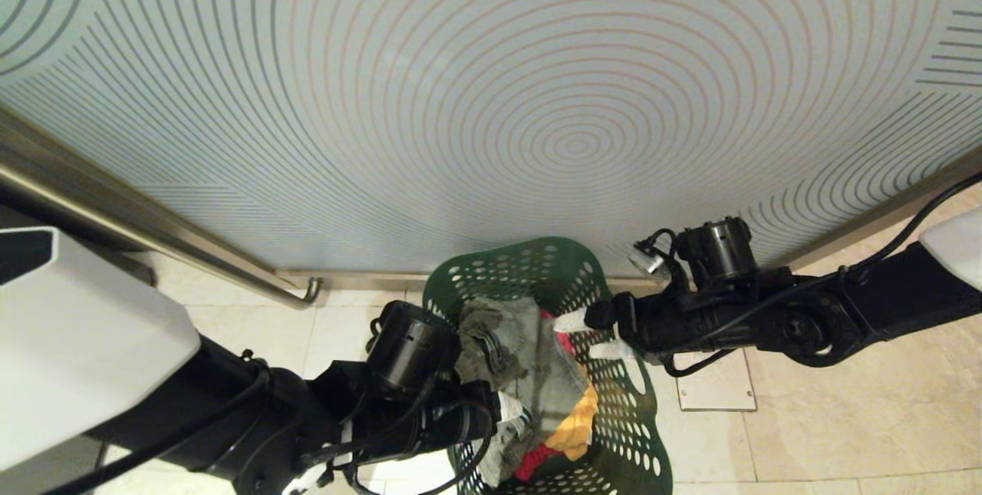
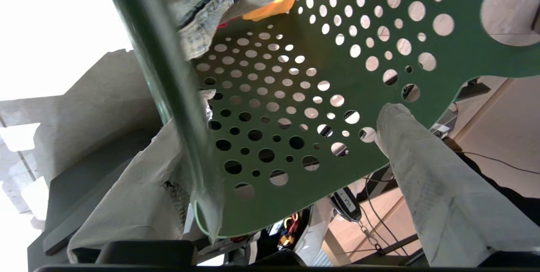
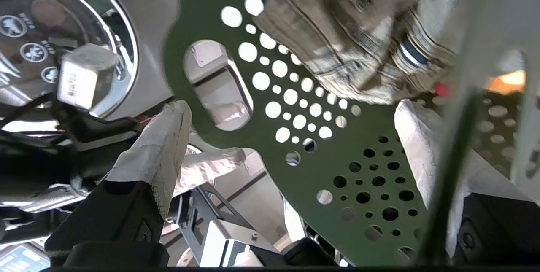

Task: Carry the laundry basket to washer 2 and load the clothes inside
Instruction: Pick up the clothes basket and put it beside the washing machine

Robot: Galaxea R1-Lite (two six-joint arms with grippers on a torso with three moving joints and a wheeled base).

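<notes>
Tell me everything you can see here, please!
basket: one, dark green with round holes, on the floor by the wall, between the two arms.
jeans piece: one, faded grey-green, on top of the pile in the basket.
red garment: one, bright red, low in the pile.
yellow garment: one, yellow-orange, under the jeans piece.
wall panel: one, pale with ring lines, behind the basket.
rail: one, silver, along the wall's foot on the left.
floor: beige tiles.
left pincer: one, open, astride the basket's left wall.
right pincer: one, open, astride the basket's right wall.
</notes>
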